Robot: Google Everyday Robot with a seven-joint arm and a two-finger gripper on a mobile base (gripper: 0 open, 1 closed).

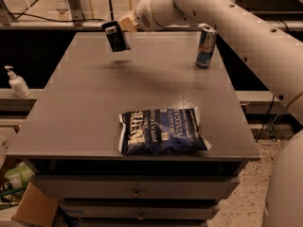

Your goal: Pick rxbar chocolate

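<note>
Pinching the rxbar chocolate [116, 36] by its upper end, the gripper [124, 25] sits over the far-left part of the grey table [85, 108]; the bar hangs tilted, clear of the surface, with its shadow underneath. Red Bull can [206, 46] stands upright near the far-right edge, well apart from the bar. Kettle salt-and-vinegar chip bag [161, 131] lies flat at the near edge, and a soap pump bottle [17, 82] is on a ledge left of the table.

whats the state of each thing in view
rxbar: held in the gripper, tilted, off the table
gripper: shut on the rxbar, over the table's far left
can: upright, far right
chip bag: lying flat near the front edge
soap bottle: upright, left of the table
</note>
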